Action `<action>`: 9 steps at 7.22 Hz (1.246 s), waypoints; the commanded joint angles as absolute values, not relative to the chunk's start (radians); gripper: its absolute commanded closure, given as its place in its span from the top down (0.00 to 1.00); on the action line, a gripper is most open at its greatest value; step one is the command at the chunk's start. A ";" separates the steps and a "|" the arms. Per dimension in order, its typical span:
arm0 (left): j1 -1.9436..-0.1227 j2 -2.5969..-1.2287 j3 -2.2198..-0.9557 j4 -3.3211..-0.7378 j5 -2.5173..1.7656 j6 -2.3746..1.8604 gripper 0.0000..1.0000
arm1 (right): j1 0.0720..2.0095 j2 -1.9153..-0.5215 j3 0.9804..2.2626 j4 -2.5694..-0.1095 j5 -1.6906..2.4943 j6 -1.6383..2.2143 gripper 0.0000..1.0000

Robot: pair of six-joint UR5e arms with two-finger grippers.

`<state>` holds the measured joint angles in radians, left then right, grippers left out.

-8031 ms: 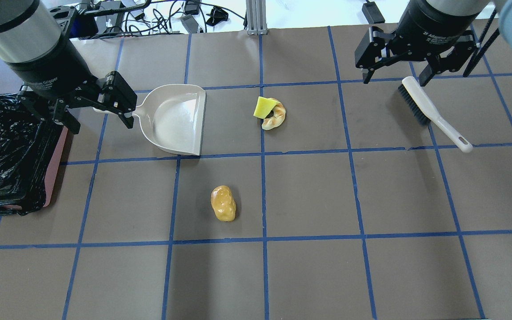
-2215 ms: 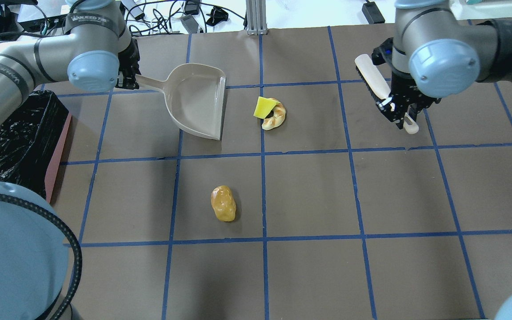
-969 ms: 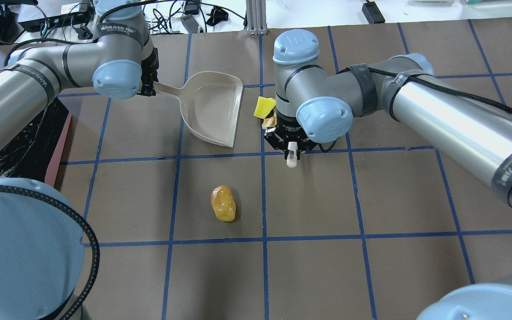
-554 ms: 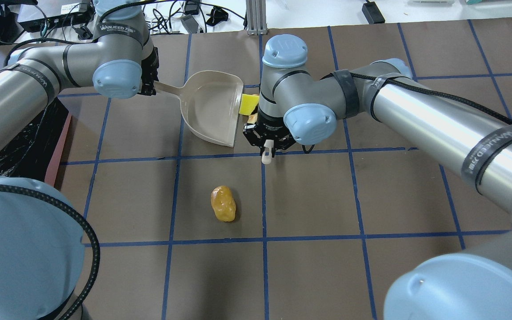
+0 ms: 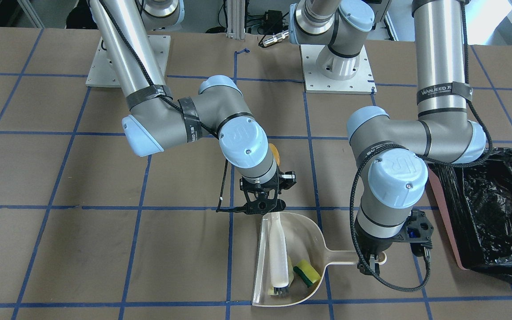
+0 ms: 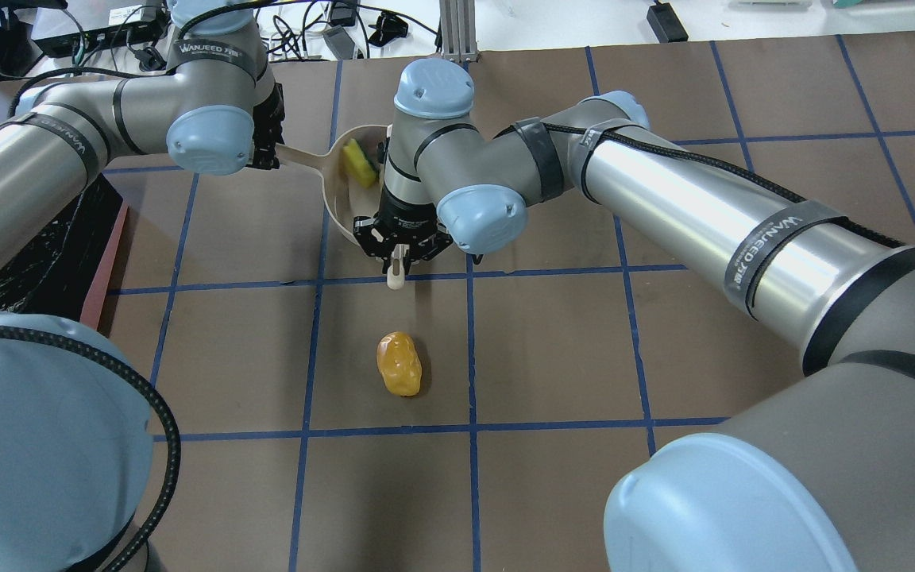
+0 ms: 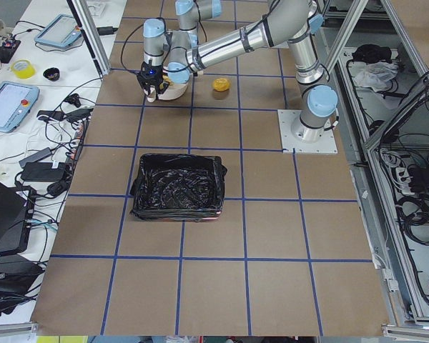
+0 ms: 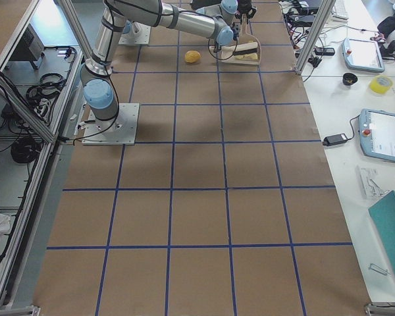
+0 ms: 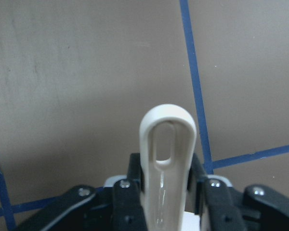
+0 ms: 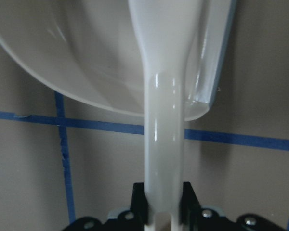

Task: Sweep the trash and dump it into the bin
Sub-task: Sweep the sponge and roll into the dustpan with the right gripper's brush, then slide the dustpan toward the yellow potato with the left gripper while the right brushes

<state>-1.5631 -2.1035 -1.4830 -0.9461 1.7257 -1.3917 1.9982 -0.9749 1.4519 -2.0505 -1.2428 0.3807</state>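
Currently, the bin stands at far left, near the left arm for dumping, and the left gripper clamps the dustpan handle to brace the pan against the sweep. The right gripper grips the brush handle, bristles deep inside the pan beside the sponge; the croissant cannot be made out. The potato lies apart on the table, unswept.

One dustpan, one brush, one sponge piece, one potato-like lump, one bin.
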 commanded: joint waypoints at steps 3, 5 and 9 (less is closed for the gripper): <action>-1.563 -2.103 -1.488 -0.946 1.726 -1.387 0.00 | 2.003 -1.053 1.436 -1.905 -1.261 0.385 0.00; -1.562 -2.099 -1.493 -0.946 1.691 -1.393 0.00 | 1.994 -1.139 1.437 -1.809 -1.308 0.414 0.00; -1.444 -2.010 -1.566 -0.974 1.646 -1.242 0.00 | 1.956 -1.300 1.483 -1.389 -1.554 0.425 0.00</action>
<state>-1.5016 -2.0435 -1.5180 -0.9625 1.6555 -1.3191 1.9615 -1.2479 1.4631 -1.5253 -1.4945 0.4164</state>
